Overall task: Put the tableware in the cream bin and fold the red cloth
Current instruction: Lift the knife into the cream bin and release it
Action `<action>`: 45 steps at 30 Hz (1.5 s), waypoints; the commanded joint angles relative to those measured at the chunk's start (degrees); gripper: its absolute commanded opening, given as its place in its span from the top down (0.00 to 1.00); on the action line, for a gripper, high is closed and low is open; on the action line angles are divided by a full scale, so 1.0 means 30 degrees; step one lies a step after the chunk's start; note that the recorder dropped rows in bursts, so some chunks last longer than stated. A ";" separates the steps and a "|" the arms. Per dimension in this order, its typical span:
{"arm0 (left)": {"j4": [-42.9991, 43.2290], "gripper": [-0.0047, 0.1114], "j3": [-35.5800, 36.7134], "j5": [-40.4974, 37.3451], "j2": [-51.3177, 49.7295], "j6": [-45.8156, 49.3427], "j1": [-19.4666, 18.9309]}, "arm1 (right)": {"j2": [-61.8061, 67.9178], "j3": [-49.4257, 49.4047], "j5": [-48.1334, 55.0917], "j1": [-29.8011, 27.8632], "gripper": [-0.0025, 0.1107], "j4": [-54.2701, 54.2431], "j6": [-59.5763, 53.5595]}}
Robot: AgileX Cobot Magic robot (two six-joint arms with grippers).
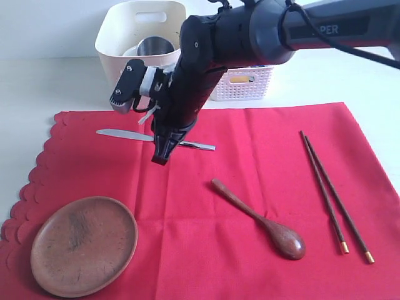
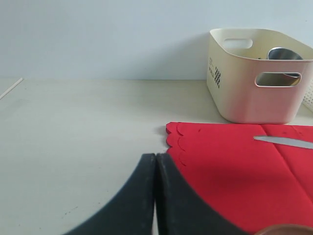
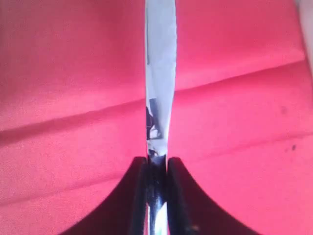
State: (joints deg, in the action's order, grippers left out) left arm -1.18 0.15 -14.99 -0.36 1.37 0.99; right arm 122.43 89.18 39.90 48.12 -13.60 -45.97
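Note:
The red cloth point(image 1: 250, 162) lies spread on the table. Above it is the metal butter knife point(image 1: 119, 134), and on it rest the round wooden plate point(image 1: 84, 244), the dark wooden spoon point(image 1: 262, 219) and the pair of chopsticks point(image 1: 331, 194). My right gripper point(image 1: 161, 156) reaches across the middle and is shut on the knife's handle point(image 3: 159, 73), with both fingers pressing its sides at the right gripper point(image 3: 156, 159). The cream bin point(image 1: 119, 44) at the back holds the steel cup point(image 1: 153, 47). The white bowl does not show clearly. My left gripper point(image 2: 155, 156) is shut on nothing, over bare table beside the cloth's scalloped edge point(image 2: 176, 142).
A white lattice basket point(image 1: 244, 84) with food pieces stands right of the cream bin, behind the right arm. The left wrist view shows the bin point(image 2: 244, 93), the cup point(image 2: 285, 54) and the knife's blade point(image 2: 288, 142). Bare white table lies left of the cloth.

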 commanded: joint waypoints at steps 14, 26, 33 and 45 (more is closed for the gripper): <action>0.0018 0.94 -0.0049 0.0114 0.0119 -0.0036 0.0095 | -0.0872 0.1804 -0.9842 -0.0762 0.98 0.0096 0.6056; 0.0018 0.94 -0.0049 0.0114 0.0119 -0.0036 0.0095 | 0.4069 0.7333 -1.6086 -0.1574 0.98 0.0013 0.6846; 0.0018 0.94 -0.0049 0.0114 0.0119 -0.0036 0.0095 | 0.5702 0.8772 -1.6290 -0.1695 0.98 -0.0464 0.6723; 0.0018 0.94 -0.0049 0.0114 0.0119 -0.0036 0.0095 | 0.5878 0.8772 -1.5906 -0.1695 0.54 -0.0464 0.6844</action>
State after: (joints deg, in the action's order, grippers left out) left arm -1.18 0.15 -14.99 -0.36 1.37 0.99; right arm 140.11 115.03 -7.66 43.45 -14.81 -25.62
